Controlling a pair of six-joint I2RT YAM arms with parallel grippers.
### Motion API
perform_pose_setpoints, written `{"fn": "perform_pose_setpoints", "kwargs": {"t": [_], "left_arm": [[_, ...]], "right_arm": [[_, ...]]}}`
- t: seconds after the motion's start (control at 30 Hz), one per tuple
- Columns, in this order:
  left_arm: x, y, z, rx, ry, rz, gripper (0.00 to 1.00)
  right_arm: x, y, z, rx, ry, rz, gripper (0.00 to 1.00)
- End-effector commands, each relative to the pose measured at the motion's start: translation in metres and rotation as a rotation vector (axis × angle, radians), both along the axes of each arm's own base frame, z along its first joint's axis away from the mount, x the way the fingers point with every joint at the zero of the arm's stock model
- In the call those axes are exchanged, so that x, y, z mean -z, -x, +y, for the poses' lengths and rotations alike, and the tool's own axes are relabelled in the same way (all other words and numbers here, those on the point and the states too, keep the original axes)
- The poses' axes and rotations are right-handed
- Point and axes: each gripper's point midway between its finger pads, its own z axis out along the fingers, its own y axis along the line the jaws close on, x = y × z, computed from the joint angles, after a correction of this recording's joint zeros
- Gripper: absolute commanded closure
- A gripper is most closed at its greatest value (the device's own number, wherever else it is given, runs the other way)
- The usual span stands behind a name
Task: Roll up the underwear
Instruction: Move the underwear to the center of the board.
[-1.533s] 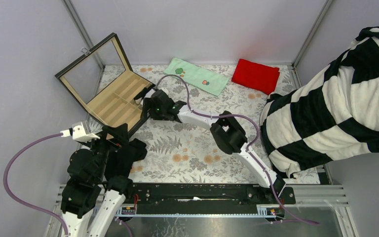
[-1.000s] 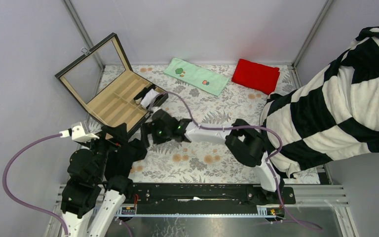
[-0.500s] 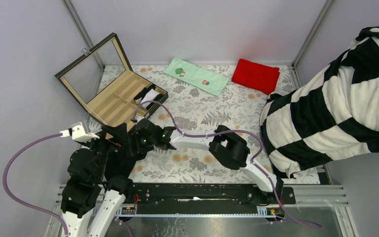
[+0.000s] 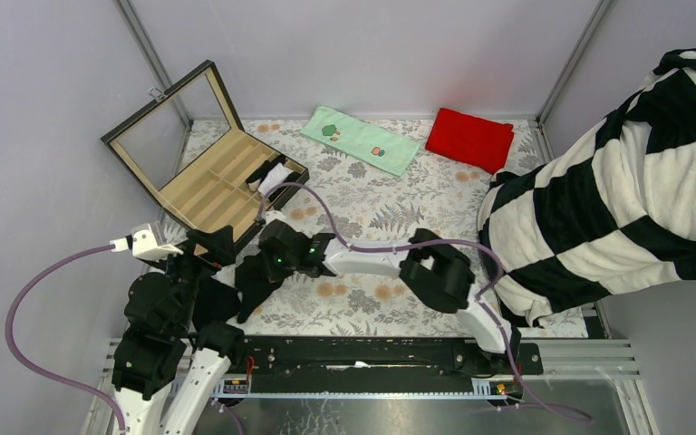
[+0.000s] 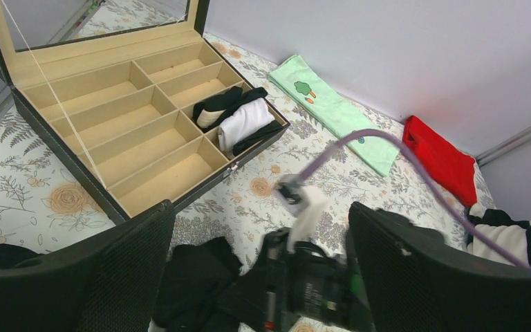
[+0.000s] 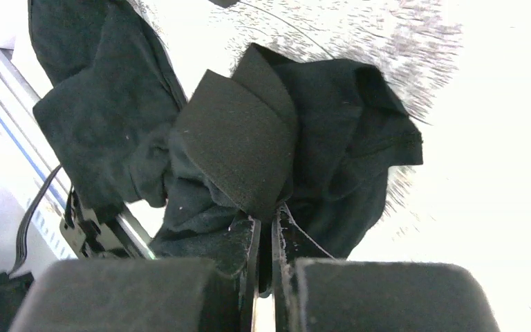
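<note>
Open box (image 5: 145,149) holds black and white rolls (image 5: 238,121) in a corner cell; right claw (image 6: 266,235) pinches black underwear (image 6: 346,131) near it; left claw (image 5: 259,277) spread wide

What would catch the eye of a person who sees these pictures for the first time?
The large black-and-white checkered blanket fills the right side of the top view and draws the eye first. At the back left stands an open wooden box with many compartments. Near the front left, the right gripper has its jaws shut on a piece of black underwear.
</note>
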Motion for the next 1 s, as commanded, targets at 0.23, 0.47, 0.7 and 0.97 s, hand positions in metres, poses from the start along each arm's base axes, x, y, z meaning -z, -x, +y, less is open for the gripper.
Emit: {"fn": "perform_pose_setpoints", "kwargs": {"t": [0.23, 0.47, 0.7, 0.97], "left_arm": [[-0.003, -0.005, 0.005, -0.034, 0.000, -0.009, 0.01], [-0.003, -0.005, 0.005, -0.036, 0.001, -0.011, 0.01], [-0.003, -0.005, 0.006, -0.039, 0.000, -0.010, 0.01], [-0.003, -0.005, 0.008, -0.054, 0.003, -0.007, 0.01]], "right_arm": [[-0.143, -0.018, -0.159, 0.201, 0.021, -0.372, 1.00], [-0.207, -0.018, -0.272, 0.298, 0.231, -0.557, 1.00], [-0.220, -0.023, -0.335, 0.398, 0.516, -0.600, 0.99], [-0.109, 0.016, -0.240, -0.004, 0.590, -0.377, 0.62]]}}
